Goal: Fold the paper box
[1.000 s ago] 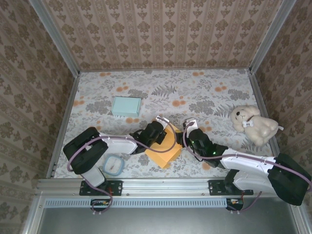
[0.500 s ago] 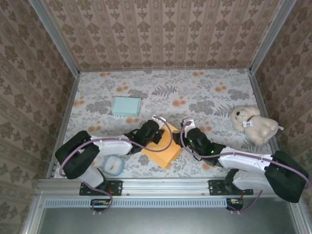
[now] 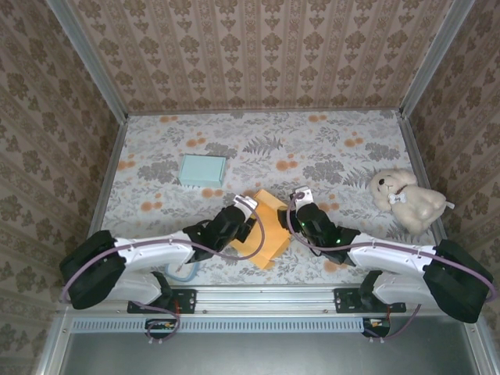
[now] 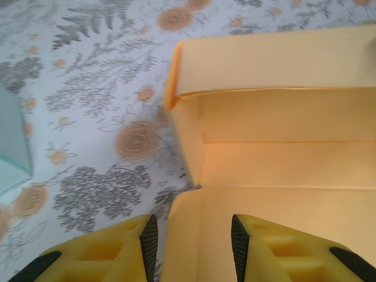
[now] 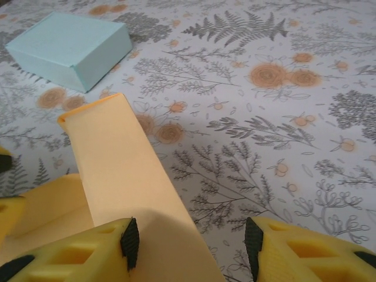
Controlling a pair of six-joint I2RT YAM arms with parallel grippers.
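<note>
Box (image 3: 272, 223) lies between the claws, half-formed. Left claw (image 4: 192, 239) has just let go, jaws now apart astride a wall, so that fold seems done; right claw (image 5: 189, 241) stands apart around the raised flap (image 5: 114, 153).

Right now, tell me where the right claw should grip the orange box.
Grip the upright flap of the orange box low down, coming from the right. The panel stands between the open jaws of the right claw, both faces exposed, so a pinch across it should fit.
</note>
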